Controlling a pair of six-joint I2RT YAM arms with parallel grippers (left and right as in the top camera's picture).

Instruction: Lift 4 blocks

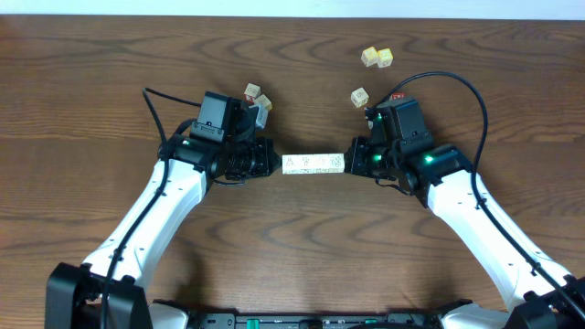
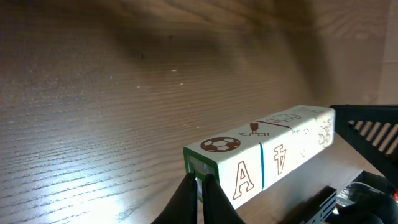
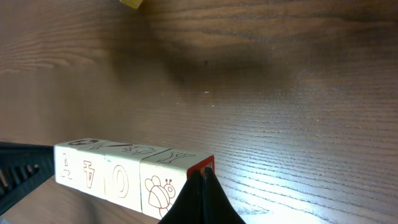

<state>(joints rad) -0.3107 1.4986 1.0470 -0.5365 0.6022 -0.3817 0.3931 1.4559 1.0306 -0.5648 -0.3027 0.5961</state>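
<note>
While the four small whitish wooden cubes with coloured prints (image 1: 313, 164) are being squeezed end to end as one short pale bar near the middle of the dark brown wooden table (image 1: 82, 82), each end face is being pressed by a closed gripper. The left gripper (image 1: 274, 165) is being pressed, fully shut and with nothing between its fingers, against the green-edged end. The right gripper (image 1: 349, 162) is being pressed in the same way, fully shut and empty, against the red-edged end. The bar is being held clear of the wood.

Open table is being left on both long sides of the bar, and the far table edge is being shown well apart from it. The wood grain is being lit brightly beneath both wrists.

Two yellow-tinted cubes (image 1: 377, 58) are being shown touching each other near the far edge, and a third pale cube (image 1: 360, 96) just beyond the right arm. Two more cubes (image 1: 257, 96) are lying beside the left wrist. All are well apart from the bar.
</note>
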